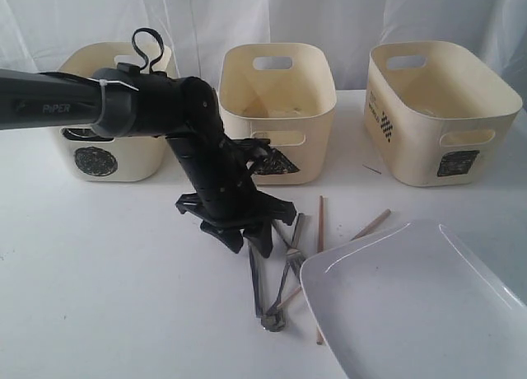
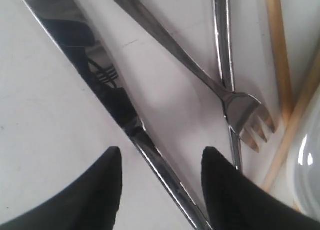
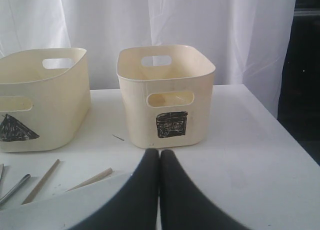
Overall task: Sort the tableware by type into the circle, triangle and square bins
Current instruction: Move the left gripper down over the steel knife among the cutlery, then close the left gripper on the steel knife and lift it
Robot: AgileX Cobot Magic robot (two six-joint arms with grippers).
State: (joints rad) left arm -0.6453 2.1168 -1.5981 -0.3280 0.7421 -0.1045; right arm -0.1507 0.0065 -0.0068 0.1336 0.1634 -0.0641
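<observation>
**Left gripper astride the knife**

The knife point(image 2: 115, 105) lies on the white table point(image 1: 99, 272), just beside the fork point(image 2: 245, 112) and chopsticks point(image 2: 277, 55), near the white plate point(image 1: 412, 305). The left arm bends steeply down over it. The left gripper point(image 2: 162, 157) is released, with one fingertip on either side of the knife. The right gripper point(image 3: 160, 160), clenched on nothing, hovers facing the square bin point(image 3: 167, 95).

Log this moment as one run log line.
left end effector: open, straddling knife | right end effector: shut, empty | knife: lying flat, not gripped
</observation>
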